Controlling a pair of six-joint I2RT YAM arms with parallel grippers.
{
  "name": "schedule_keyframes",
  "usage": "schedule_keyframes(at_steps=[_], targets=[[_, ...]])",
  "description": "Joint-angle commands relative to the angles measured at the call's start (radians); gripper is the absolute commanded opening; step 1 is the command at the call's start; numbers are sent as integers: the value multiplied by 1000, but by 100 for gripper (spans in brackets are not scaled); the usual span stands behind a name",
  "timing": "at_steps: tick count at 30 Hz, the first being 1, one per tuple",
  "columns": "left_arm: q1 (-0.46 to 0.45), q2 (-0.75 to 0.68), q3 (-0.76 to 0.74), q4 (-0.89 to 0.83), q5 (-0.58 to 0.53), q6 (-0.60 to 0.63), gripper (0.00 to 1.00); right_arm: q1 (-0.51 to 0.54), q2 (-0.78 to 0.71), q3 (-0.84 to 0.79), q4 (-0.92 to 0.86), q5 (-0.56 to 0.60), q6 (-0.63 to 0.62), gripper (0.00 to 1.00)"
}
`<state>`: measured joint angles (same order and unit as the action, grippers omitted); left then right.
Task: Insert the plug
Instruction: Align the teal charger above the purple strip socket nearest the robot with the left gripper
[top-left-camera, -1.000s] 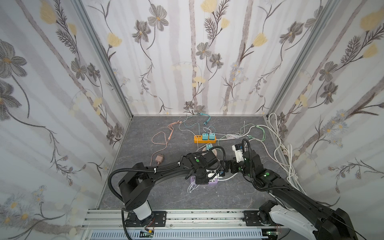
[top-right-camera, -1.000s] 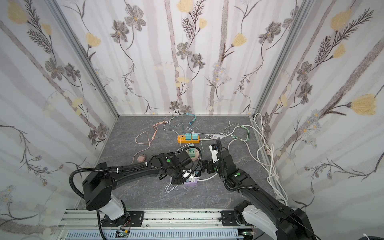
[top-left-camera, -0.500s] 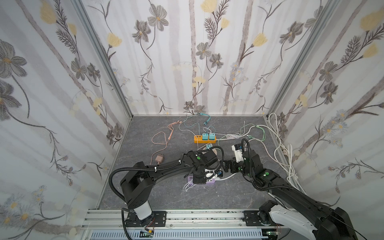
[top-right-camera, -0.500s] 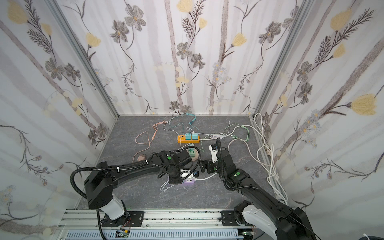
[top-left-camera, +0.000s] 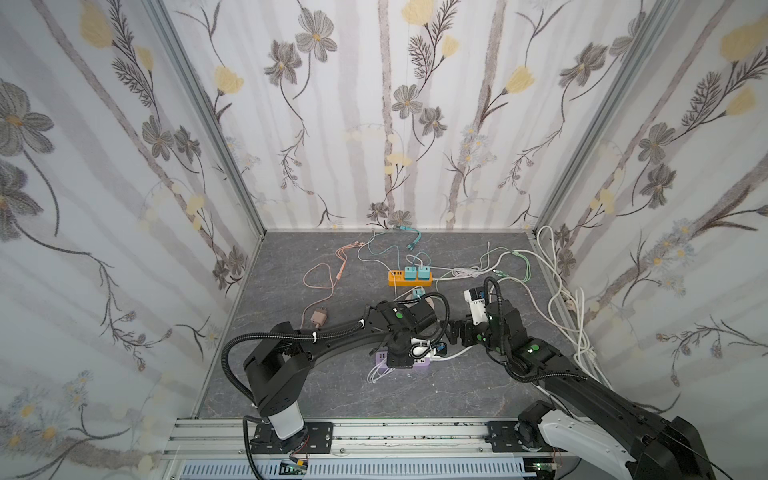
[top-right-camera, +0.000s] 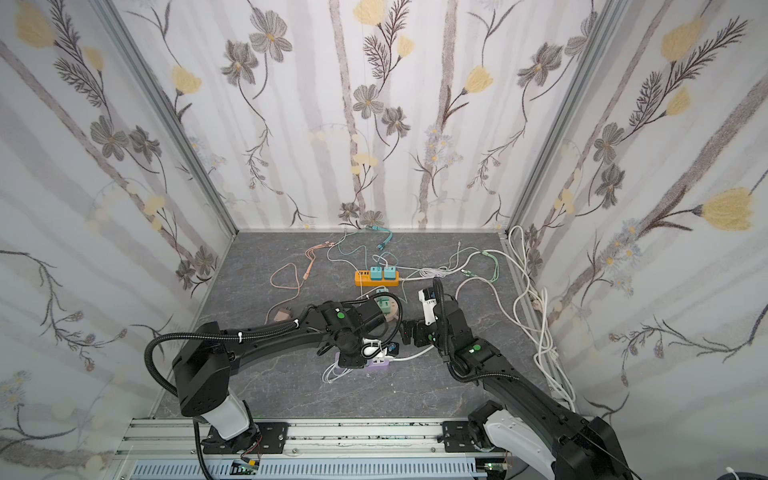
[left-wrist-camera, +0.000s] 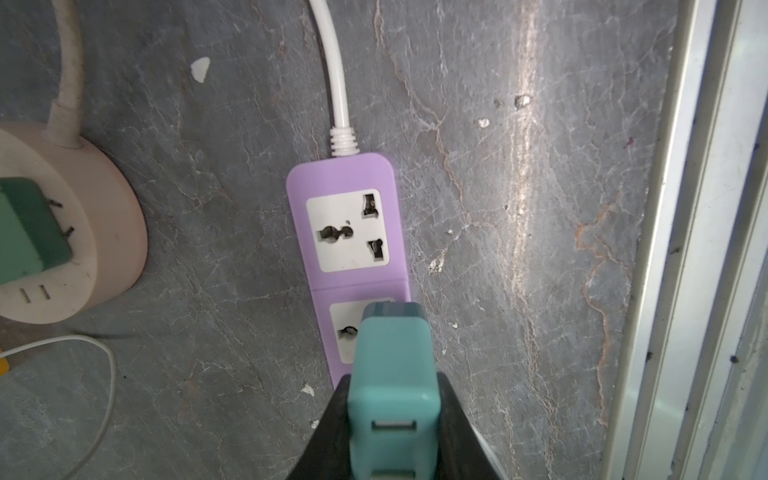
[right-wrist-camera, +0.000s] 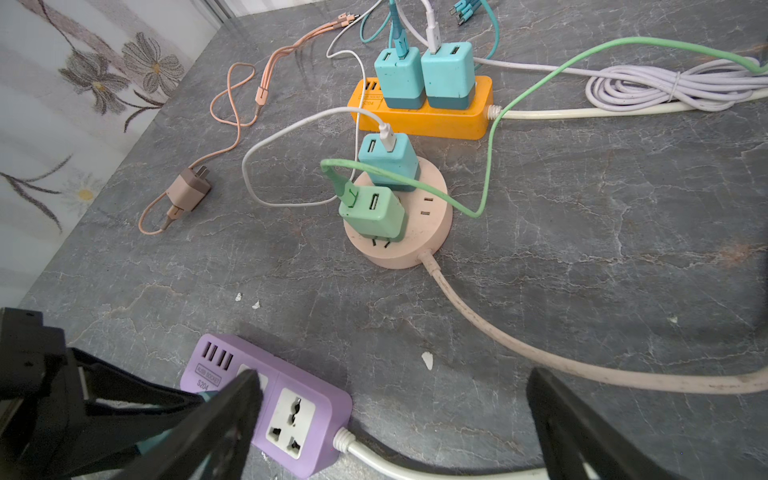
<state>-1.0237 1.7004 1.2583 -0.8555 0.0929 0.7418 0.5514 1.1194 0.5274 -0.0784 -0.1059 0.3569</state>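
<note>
Plug: a teal USB charger block (left-wrist-camera: 392, 357), seen end-on, over the second socket of a purple power strip (left-wrist-camera: 347, 232). Its front edge covers most of that socket's white face.
Prongs: hidden under the block, so I cannot tell whether they have entered the socket holes.
Left gripper: the left gripper (left-wrist-camera: 392, 419) is clamped on the plug, with black fingers (left-wrist-camera: 328, 428) pressed against its two sides. In both top views it points down over the strip.
Strip: lies flat on the grey marbled tabletop (left-wrist-camera: 519, 249). A white cord (left-wrist-camera: 338, 83) leaves the end away from the plug. The socket nearer the cord is empty, and four USB ports sit at the opposite end.
Right gripper: the right gripper (right-wrist-camera: 392, 380) has its jaws spread wide and grips nothing. It is at the cord end of the strip, and in the right wrist view the empty socket shows between its fingers.
Round hub: a pale pink round socket hub (right-wrist-camera: 432, 232) sits near the strip, farther back. A green charger (right-wrist-camera: 374, 212) and a second teal charger (right-wrist-camera: 388, 164) are plugged into it, each with a cable attached.
Orange strip: an orange power strip (right-wrist-camera: 419, 116) lies just behind the hub, with two more teal chargers (right-wrist-camera: 401, 77) plugged in side by side.
Loose charger: a tan charger (right-wrist-camera: 189, 191) on a peach cable (right-wrist-camera: 232, 104) lies on the tabletop, apart from all three outlets.
</note>
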Motion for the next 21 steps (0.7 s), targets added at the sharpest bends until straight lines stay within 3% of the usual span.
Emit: schedule_keyframes(at_steps=[1,21], targets=[[4,-9,0,-60,-39,11,0,1,4,5,30,2,-9,99],[31,50,-55,18,4,28,0,2,3,13,13,-3,-12,99]])
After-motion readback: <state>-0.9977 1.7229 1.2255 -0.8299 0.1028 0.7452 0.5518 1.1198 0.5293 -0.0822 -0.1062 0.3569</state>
